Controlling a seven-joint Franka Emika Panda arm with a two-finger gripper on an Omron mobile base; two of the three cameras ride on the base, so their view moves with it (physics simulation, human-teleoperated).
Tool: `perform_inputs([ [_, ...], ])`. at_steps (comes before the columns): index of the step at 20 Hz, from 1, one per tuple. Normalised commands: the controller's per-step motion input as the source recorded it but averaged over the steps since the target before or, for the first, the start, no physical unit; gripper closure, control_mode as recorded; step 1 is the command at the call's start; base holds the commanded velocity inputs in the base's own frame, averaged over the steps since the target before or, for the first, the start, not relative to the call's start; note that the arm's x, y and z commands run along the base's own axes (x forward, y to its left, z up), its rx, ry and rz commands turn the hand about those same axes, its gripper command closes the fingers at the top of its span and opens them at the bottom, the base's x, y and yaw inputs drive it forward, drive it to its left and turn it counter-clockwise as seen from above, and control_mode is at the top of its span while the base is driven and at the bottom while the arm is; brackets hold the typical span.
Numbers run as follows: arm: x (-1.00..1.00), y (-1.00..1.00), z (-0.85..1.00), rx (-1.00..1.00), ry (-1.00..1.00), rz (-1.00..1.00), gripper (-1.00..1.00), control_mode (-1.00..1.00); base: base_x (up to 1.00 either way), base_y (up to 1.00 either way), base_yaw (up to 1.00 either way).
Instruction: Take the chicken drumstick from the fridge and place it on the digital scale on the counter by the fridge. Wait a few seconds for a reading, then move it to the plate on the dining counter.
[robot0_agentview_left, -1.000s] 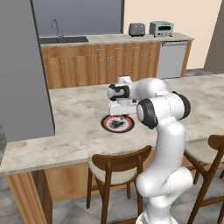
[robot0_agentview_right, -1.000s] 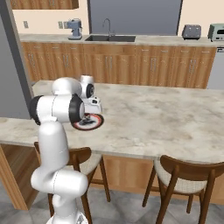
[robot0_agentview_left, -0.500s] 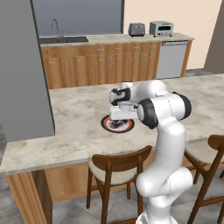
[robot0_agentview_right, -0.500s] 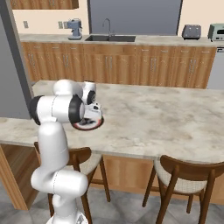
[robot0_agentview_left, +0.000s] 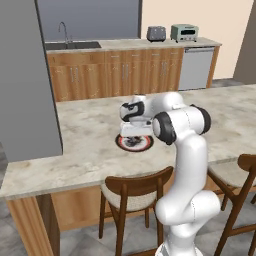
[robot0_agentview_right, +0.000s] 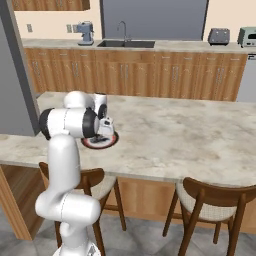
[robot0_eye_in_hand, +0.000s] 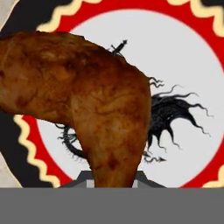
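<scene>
Chicken drumstick (robot0_eye_in_hand: 83, 100) is clenched in the pincer (robot0_agentview_left: 133, 131), arm folded low over the plate (robot0_agentview_left: 134, 143).

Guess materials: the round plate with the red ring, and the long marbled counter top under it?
Round plate with dark rim and red ring: probably glazed ceramic, given the crisp printed pattern and smooth pale centre. Long beige marbled counter top: looks like polished stone, with mottled veining and a thick slab edge. Everything is rendered, so neither is certain.
</scene>
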Motion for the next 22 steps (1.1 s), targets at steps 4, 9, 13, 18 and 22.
perform_inputs([
  [4, 0.12, -0.01, 0.00, 0.00, 0.01, 0.00, 1.00, -1.00, 0.00, 0.00, 0.00],
  [9, 0.07, -0.07, -0.06, -0.01, 0.01, 0.00, 1.00, -1.00, 0.00, 0.00, 0.00],
  [13, -0.01, -0.15, 0.00, -0.01, 0.04, 0.00, 1.00, -1.00, 0.00, 0.00, 0.00],
  [18, -0.03, -0.05, -0.03, -0.02, 0.08, 0.00, 1.00, -1.00, 0.00, 0.00, 0.00],
  [22, 0.00, 0.00, -0.15, -0.02, 0.10, 0.00, 1.00, -1.00, 0.00, 0.00, 0.00],
])
